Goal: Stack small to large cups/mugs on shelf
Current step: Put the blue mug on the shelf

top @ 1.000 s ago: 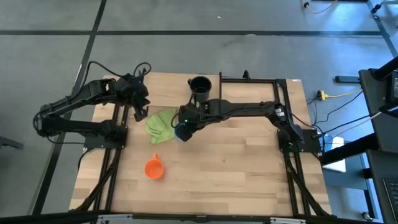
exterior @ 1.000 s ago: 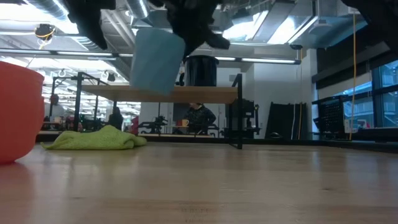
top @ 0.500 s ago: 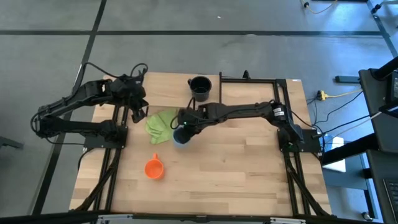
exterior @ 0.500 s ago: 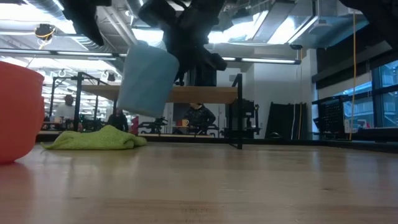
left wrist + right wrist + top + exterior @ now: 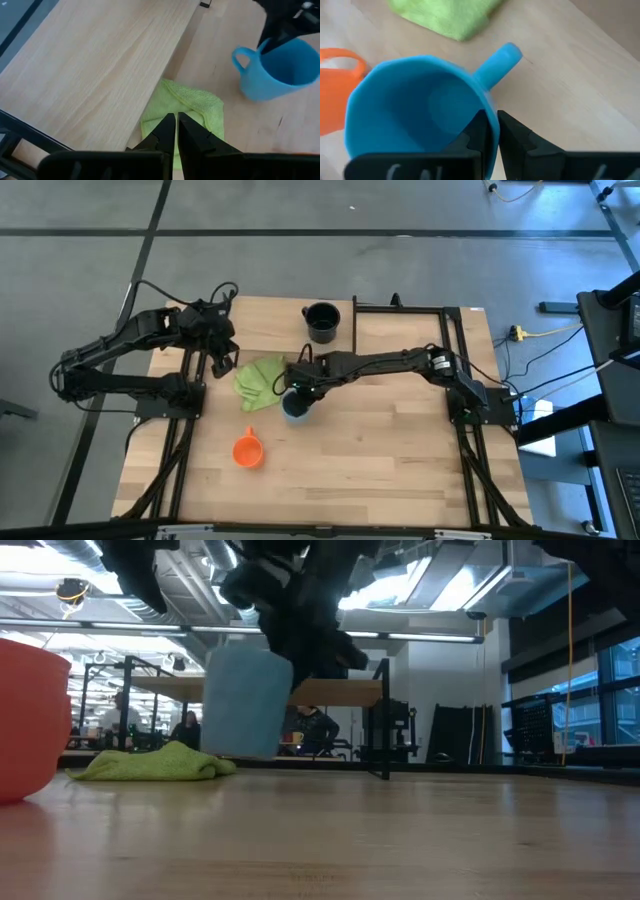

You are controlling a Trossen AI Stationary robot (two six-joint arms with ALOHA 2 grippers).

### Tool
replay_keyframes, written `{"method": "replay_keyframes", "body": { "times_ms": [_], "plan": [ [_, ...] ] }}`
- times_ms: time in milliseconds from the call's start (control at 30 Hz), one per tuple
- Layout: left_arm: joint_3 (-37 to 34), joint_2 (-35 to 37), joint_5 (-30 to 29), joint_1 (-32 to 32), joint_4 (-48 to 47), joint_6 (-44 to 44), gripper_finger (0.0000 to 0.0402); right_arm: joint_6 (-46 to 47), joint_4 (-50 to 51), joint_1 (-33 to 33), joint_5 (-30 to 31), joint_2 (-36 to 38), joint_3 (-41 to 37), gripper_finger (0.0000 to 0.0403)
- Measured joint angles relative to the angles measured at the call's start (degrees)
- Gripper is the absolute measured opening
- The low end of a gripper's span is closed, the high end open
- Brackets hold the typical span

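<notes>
High view, left to right: the left gripper (image 5: pixel 224 363) sits over the left end of the shelf (image 5: pixel 262 318), w/ its arm bent back toward the table's left edge. In the left wrist view its fingers (image 5: pixel 172 131) are pressed almost together, narrow, holding nothing, and the green cloth (image 5: pixel 187 115) lies right below them.

Next comes the green cloth (image 5: pixel 258 377), then the light blue mug (image 5: pixel 295 406) just beside the cloth held above the tabletop (image 5: pixel 380 460). The right gripper (image 5: pixel 297 383) is right on top of this mug. In the right wrist view the two fingers (image 5: pixel 478 131) pinch the mug's rim (image 5: pixel 487 107), one inside and one outside, so it's holding the light blue mug (image 5: pixel 420 110). The handle (image 5: pixel 499 62) sticks out toward the cloth (image 5: pixel 447 15). The right arm is stretched long across the table from the right side, low and nearly flat.

Low view: the light blue mug (image 5: pixel 247 703) hangs upright under the dark gripper, w/ its bottom clear of the tabletop.

The orange mug (image 5: pixel 248 450) stands alone nearer the front edge, apart from the blue one. The black mug (image 5: pixel 321 321) is on the shelf at the back, past the right gripper. Nothing lies btwn the blue mug and the shelf but the cloth off to one side.
</notes>
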State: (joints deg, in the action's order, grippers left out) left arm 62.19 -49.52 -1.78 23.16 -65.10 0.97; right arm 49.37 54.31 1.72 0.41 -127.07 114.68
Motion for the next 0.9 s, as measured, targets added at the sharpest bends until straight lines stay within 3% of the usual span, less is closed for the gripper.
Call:
{"method": "replay_keyframes", "body": {
  "times_ms": [233, 533, 900],
  "plan": [
    [0.0, 0.0, 2.8, -0.1, 0.0, 0.0, 0.0014, -0.2, -1.4, 0.0, -0.1, -1.3, 0.7, 0.0039],
    [0.0, -0.1, 2.0, -2.3, 0.4, 0.0, 0.0014, -0.2, -3.0, 0.0, 1.0, -2.9, 0.6, 0.0041],
    [0.0, -0.4, 0.8, -3.0, 0.4, 0.5, 0.0014, -1.7, -5.4, -0.4, 1.6, -2.8, 1.5, 0.0104]
  ]
}}
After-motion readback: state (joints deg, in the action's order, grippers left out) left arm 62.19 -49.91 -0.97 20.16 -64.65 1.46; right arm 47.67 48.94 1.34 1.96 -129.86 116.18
